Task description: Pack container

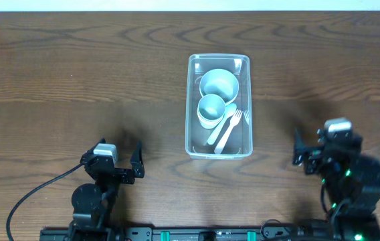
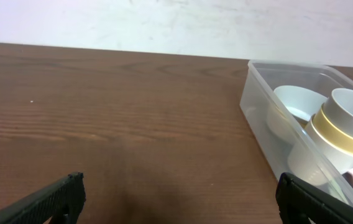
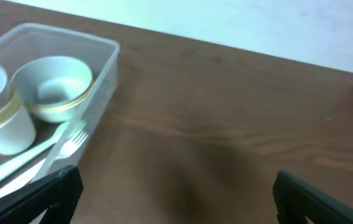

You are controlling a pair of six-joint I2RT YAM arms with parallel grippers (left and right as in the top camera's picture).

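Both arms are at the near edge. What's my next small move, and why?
Probably just leave the left arm parked and let the right arm finish going back to its rest place: the bowl, cup, fork and spoon already lie inside the container, and the left gripper and right gripper are open, holding nothing.

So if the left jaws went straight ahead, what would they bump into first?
Probably nothing. Ahead of the left gripper there is only table, as far as the view shows. The container sits off to its right.

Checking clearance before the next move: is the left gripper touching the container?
Apart. The overhead view shows a wide stretch of bare table between the left gripper and the container.
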